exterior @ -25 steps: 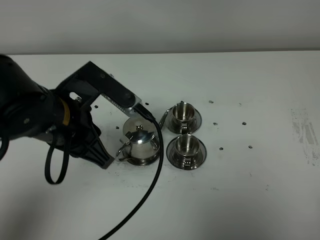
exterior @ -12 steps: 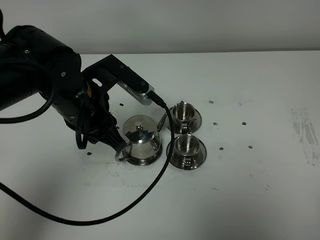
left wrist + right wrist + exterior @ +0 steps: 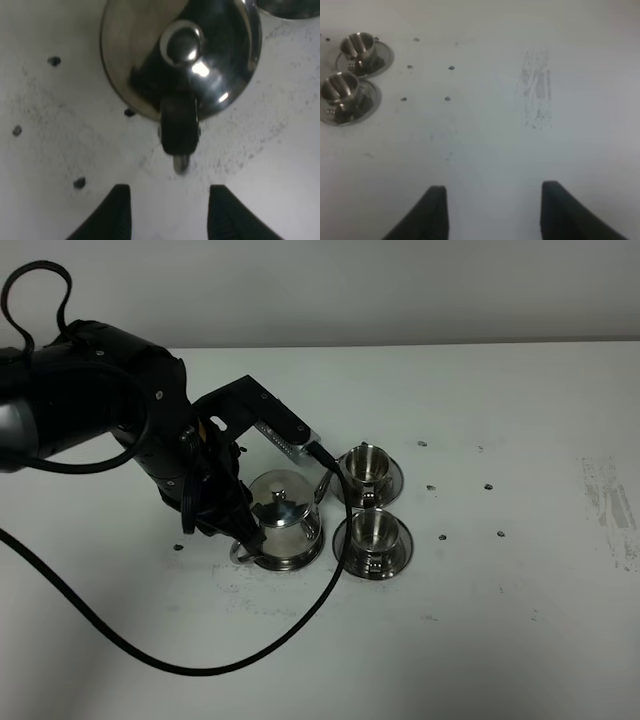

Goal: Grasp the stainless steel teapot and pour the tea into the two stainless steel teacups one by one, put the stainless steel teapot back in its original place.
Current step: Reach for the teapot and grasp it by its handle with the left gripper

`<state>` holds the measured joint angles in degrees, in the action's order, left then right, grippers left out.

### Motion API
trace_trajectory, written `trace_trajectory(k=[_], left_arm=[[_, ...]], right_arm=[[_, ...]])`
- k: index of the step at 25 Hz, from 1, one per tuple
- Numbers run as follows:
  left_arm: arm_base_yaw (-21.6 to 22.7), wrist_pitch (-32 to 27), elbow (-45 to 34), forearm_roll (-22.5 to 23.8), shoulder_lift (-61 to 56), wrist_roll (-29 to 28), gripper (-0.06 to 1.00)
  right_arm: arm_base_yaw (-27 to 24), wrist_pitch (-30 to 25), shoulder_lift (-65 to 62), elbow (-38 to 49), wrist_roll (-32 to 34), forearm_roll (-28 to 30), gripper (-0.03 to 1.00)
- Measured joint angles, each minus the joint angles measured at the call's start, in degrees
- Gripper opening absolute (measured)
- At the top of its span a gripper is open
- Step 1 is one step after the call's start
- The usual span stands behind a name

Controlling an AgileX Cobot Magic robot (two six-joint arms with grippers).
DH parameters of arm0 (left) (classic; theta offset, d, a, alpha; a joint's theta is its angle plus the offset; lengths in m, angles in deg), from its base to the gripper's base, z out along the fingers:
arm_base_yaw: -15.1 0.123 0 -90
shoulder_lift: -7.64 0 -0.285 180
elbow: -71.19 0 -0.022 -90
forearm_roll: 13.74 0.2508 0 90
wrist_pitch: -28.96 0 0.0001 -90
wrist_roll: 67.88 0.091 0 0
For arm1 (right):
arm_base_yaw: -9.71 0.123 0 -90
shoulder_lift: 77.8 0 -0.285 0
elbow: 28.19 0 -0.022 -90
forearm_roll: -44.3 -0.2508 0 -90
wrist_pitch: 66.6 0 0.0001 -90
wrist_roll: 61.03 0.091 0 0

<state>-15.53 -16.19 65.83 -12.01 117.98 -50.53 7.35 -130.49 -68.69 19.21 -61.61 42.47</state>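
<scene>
The left gripper (image 3: 169, 194) has swung in on the stainless steel teapot (image 3: 283, 518) — jaws spread wider, pinching nothing, handle (image 3: 179, 127) just ahead — so grasping looks next.

Crowded left of centre: teapot (image 3: 283, 520) just beside near teacup (image 3: 372, 533) and far teacup (image 3: 366, 468), slim gap only. Black cable (image 3: 300, 625) dropping through that gap, then looping across front-left bench (image 3: 90, 690). Left arm (image 3: 110, 410) bulk blocking teapot's left side; left tool (image 3: 170, 200) jaws parted, teapot handle (image 3: 179, 125) just ahead, nothing between. Wide bare bench right of teacups, under spread right tool (image 3: 492, 200).
</scene>
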Motion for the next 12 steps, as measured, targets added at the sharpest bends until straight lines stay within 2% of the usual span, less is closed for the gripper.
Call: trace_trajectory(k=[12], left_arm=[[0.1,2.4,0.1,-0.9,2.7,1.4,0.37]], right_arm=[[0.0,0.0,0.0,0.0,0.0,0.0,0.44]])
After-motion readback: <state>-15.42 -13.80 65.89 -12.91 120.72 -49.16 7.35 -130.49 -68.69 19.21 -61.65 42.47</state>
